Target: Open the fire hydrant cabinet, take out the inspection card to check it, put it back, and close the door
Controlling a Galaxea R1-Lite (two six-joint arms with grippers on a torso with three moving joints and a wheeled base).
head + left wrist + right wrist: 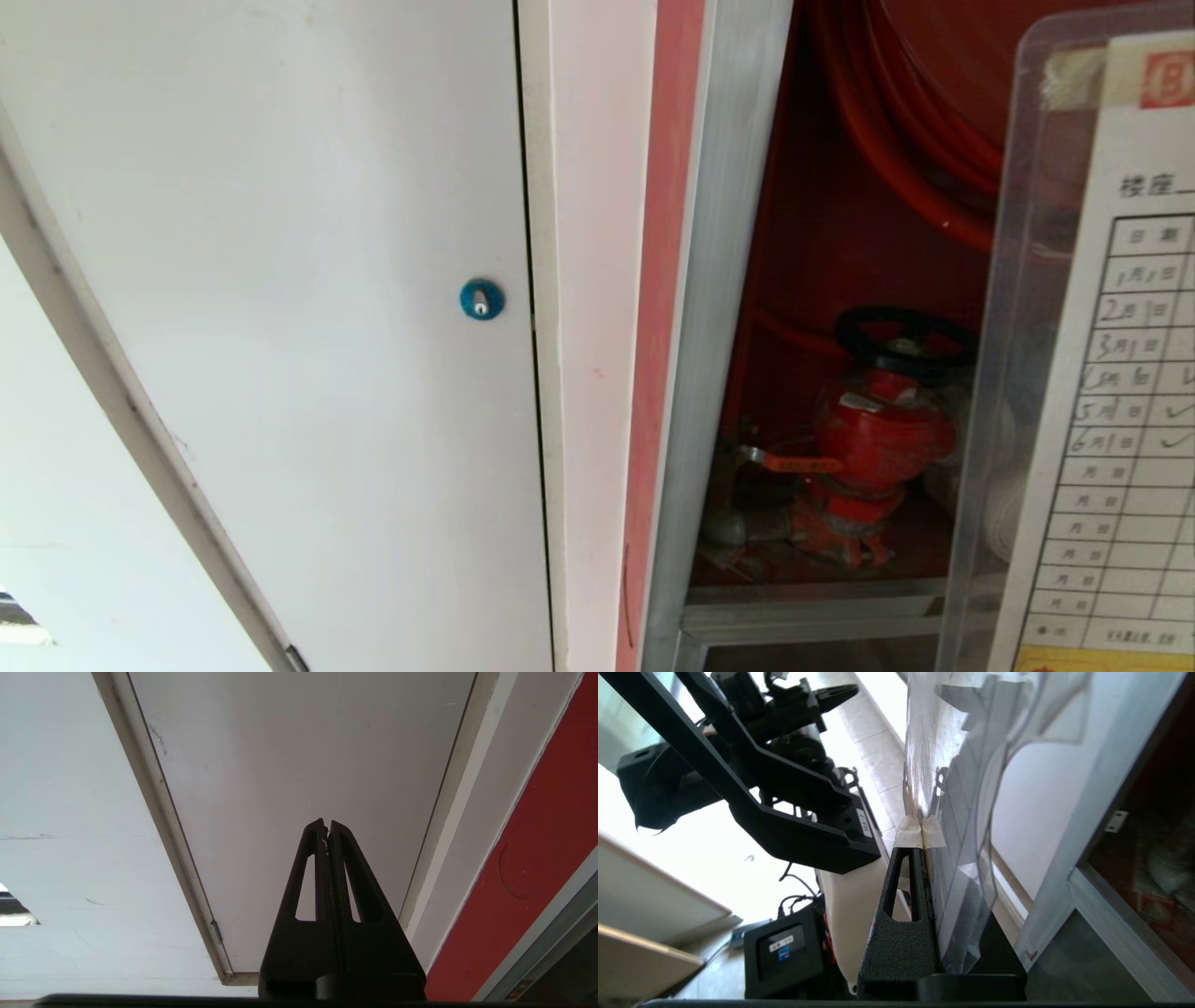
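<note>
Head view: the fire hydrant cabinet (728, 280) stands open, the inspection card (1111, 392) raised at three o'clock. Left wrist view: left gripper (326, 826) fingers clenched, empty. Right wrist view: right gripper (920, 835) fingers clamp the card's sleeve.

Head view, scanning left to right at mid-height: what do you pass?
White door → blue lock → white wall strip → red cabinet edge → aluminium frame → red valve → inspection card.
</note>
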